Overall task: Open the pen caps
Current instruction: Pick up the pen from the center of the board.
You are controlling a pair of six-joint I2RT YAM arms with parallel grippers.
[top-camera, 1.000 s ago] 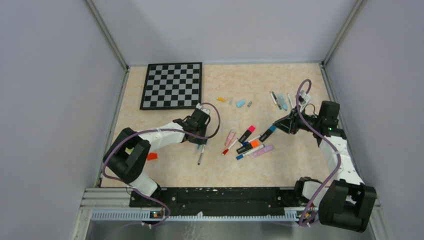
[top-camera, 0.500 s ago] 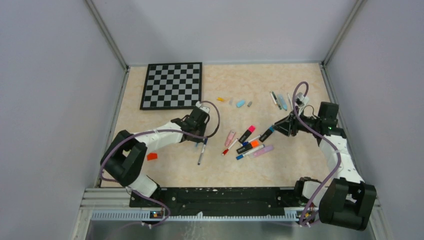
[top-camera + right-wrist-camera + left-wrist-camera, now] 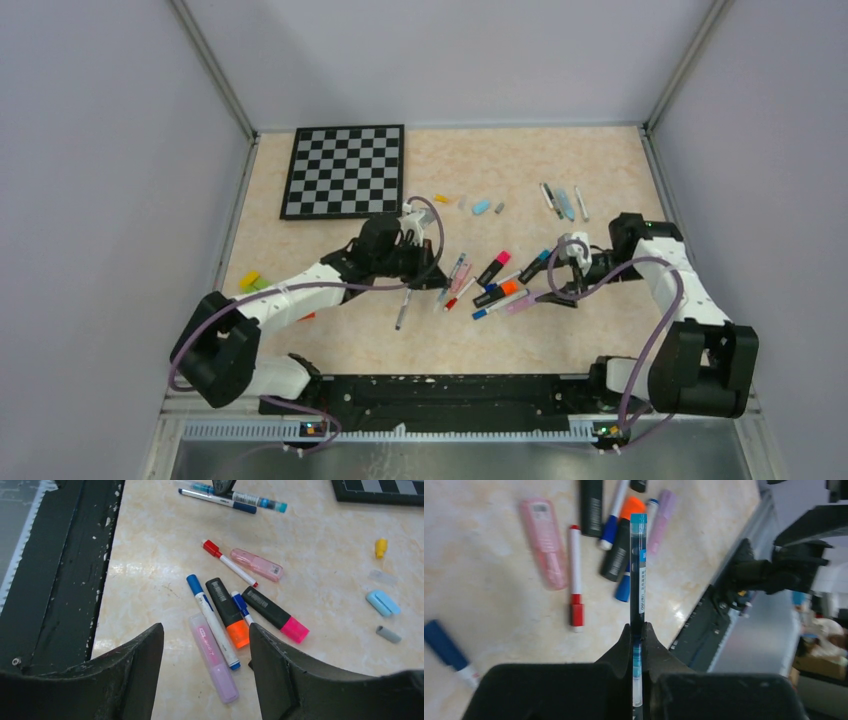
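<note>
Where the left fingers [image 3: 638, 635] stand: pinched tight on the rear part of a thin dark pen [image 3: 638, 575], whose barrel points straight out from them.
Teal cap [image 3: 639, 519]: seated on the far tip of that held pen, just over the near edge of the pen pile; whether the pen is lifted clear of the surface [image 3: 500, 160] cannot be told.
Right fingers [image 3: 205, 630]: spread wide with nothing between them, hovering above the pile from the opposite side.
Under the right gap: the lilac highlighter [image 3: 212, 662] and a white pen [image 3: 212, 622] with a blue cap [image 3: 194, 582], lying side by side.
Rest of pile: an orange-capped black marker [image 3: 229, 611] and a pink-capped black marker [image 3: 275, 615], with another blue-capped pen lying between them; beyond them a red-capped pen [image 3: 230, 564] and a pink highlighter [image 3: 256, 564].
Loose caps: in a short row farther back, well apart from the pile: yellow cap [image 3: 381, 547], light blue cap [image 3: 382, 603], grey cap [image 3: 388, 634].
Stray pen: a white pen with dark blue ends [image 3: 402, 308] lies on the surface beside the left arm.
Chessboard [image 3: 345, 170]: flat in the far left corner.
</note>
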